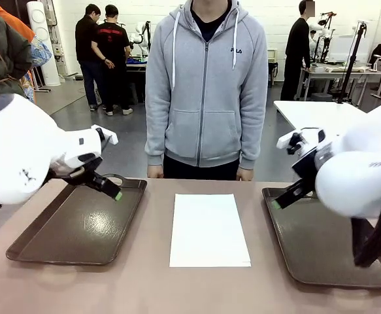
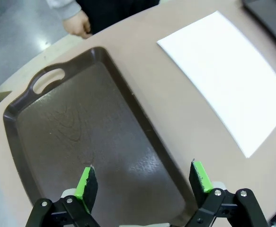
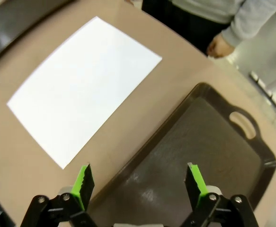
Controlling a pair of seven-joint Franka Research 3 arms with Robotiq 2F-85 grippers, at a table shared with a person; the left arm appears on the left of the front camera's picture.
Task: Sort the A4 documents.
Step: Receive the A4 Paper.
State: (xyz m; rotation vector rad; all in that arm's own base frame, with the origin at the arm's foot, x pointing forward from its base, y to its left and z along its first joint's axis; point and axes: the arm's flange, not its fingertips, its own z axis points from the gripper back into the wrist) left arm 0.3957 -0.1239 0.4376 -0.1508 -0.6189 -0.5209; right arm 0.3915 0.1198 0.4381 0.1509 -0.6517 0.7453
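Note:
A white stack of A4 documents (image 1: 210,229) lies flat in the middle of the brown table, between two dark brown trays. My left gripper (image 1: 114,191) hovers open over the left tray (image 1: 72,229), with nothing between its green pads (image 2: 87,182). In the left wrist view the documents (image 2: 227,75) lie off to the right of that tray (image 2: 71,127). Over the inner edge of the right tray (image 1: 321,248) hangs my right gripper (image 1: 278,203), also open and holding nothing. The right wrist view has the documents (image 3: 85,85) to the left of that tray (image 3: 209,151).
A person in a grey hoodie (image 1: 206,85) stands at the far side, both hands resting at the table's edge (image 1: 155,171). One hand (image 2: 78,23) is near the left tray's handle; the other hand (image 3: 220,46) is near the right tray's far left corner. Both trays hold nothing.

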